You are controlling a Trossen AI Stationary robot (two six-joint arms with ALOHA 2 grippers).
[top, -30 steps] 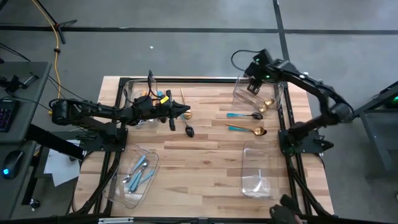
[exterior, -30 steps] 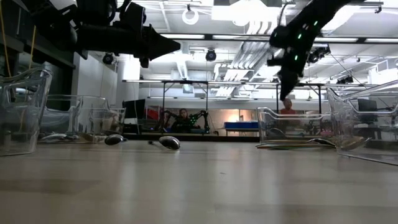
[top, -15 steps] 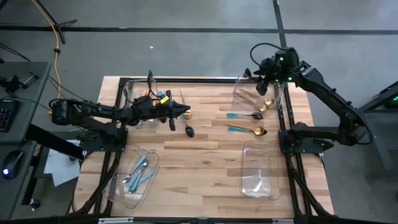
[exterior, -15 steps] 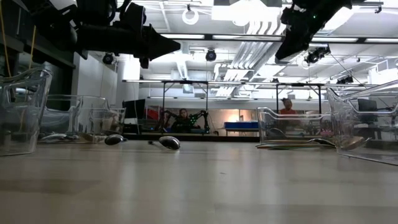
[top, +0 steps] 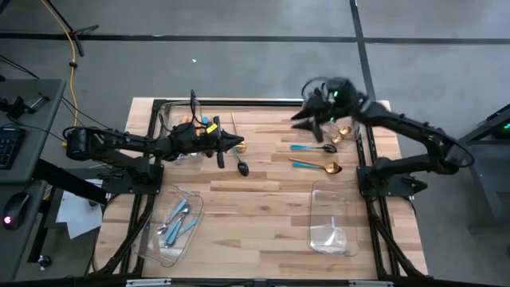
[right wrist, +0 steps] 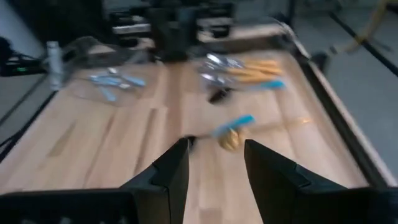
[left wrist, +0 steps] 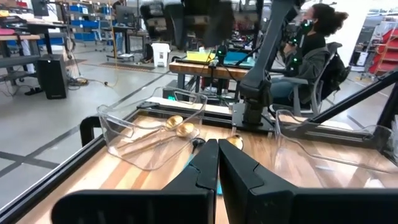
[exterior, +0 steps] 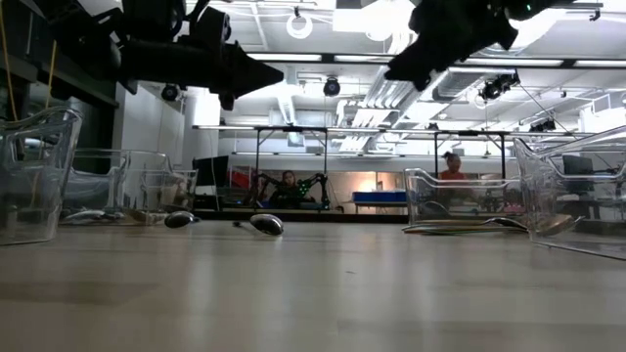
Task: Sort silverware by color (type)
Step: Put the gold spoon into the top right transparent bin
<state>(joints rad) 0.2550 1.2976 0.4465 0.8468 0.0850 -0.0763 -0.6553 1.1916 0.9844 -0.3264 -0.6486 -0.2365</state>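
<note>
The right gripper (top: 298,122) hovers with jaws spread and empty. Just below and ahead of them two teal-handled spoons (top: 315,148) and a gold one lie flat on the bench (top: 263,199); gold spoons (top: 343,132) sit in a clear bin (top: 307,121) beside them. Such spoons look light, stiff and slick; mid-handle seems the surest hold. The left gripper (top: 239,144), jaws pressed together, waits well apart beside a black spoon (top: 242,167).

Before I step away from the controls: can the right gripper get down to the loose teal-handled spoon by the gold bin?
Probably yes. The right gripper hangs open above the teal-handled spoon, which lies on bare wood beside the bin, with nothing over it.
</note>
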